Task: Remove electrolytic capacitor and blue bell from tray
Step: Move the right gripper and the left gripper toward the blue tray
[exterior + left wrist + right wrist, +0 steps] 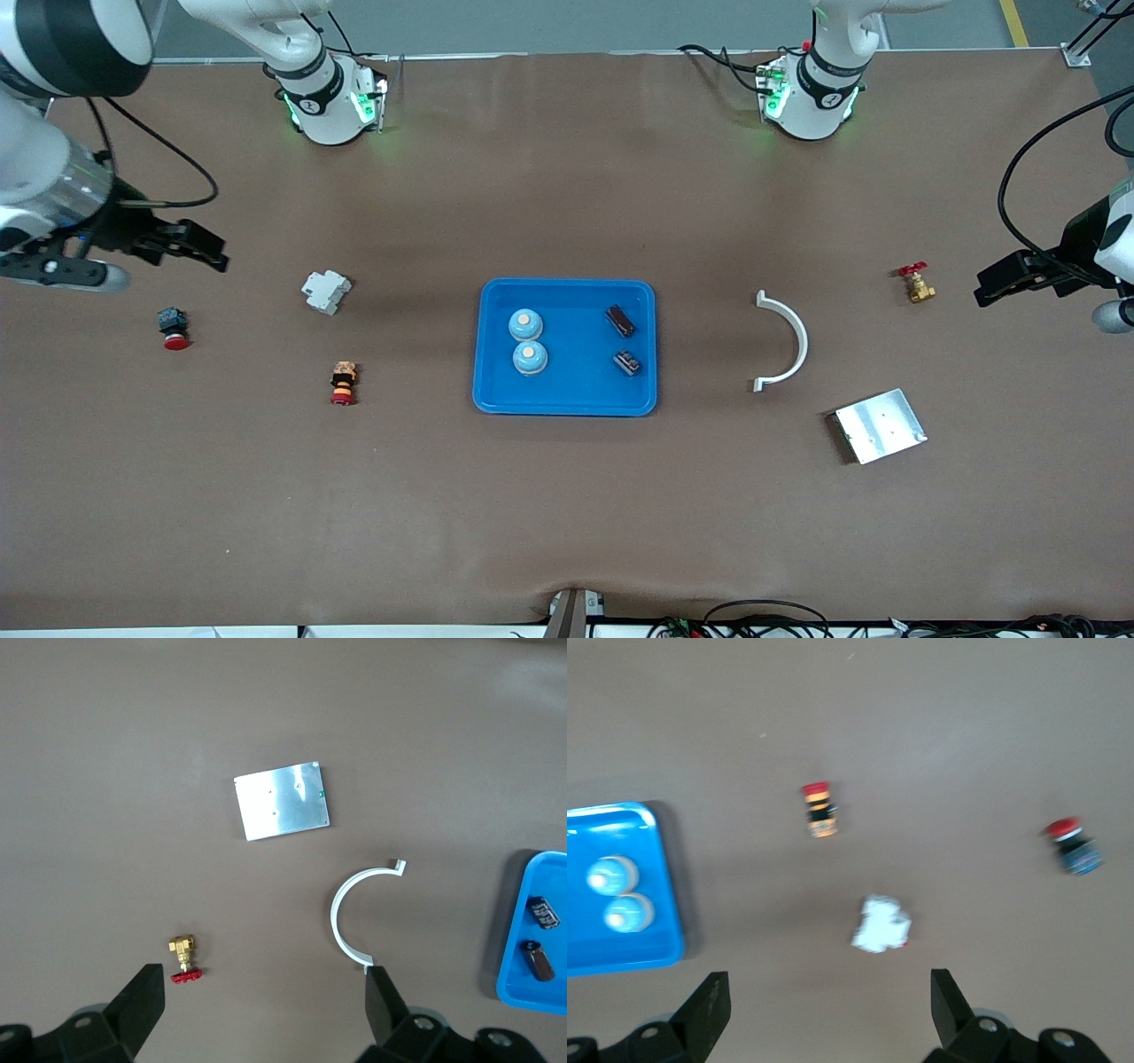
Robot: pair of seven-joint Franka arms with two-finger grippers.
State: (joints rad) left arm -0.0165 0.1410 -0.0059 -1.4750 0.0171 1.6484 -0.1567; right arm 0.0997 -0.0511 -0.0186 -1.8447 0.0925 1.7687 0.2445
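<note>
Two light-blue bells (525,325) (530,357) sit side by side in the blue tray (576,390) at the table's middle, on the right arm's side of it. Two dark capacitors (619,321) (627,361) lie in the same tray toward the left arm's side. My left gripper (997,283) hangs open and empty over bare table at the left arm's end, near a brass valve. My right gripper (208,248) is open and empty over bare table at the right arm's end. The left wrist view shows the capacitors (543,911); the right wrist view shows the bells (611,877).
A white breaker (325,291), a red-capped button (174,328) and an orange-and-red button (343,383) lie toward the right arm's end. A white curved bracket (788,341), a metal plate (880,425) and the brass valve (917,283) lie toward the left arm's end.
</note>
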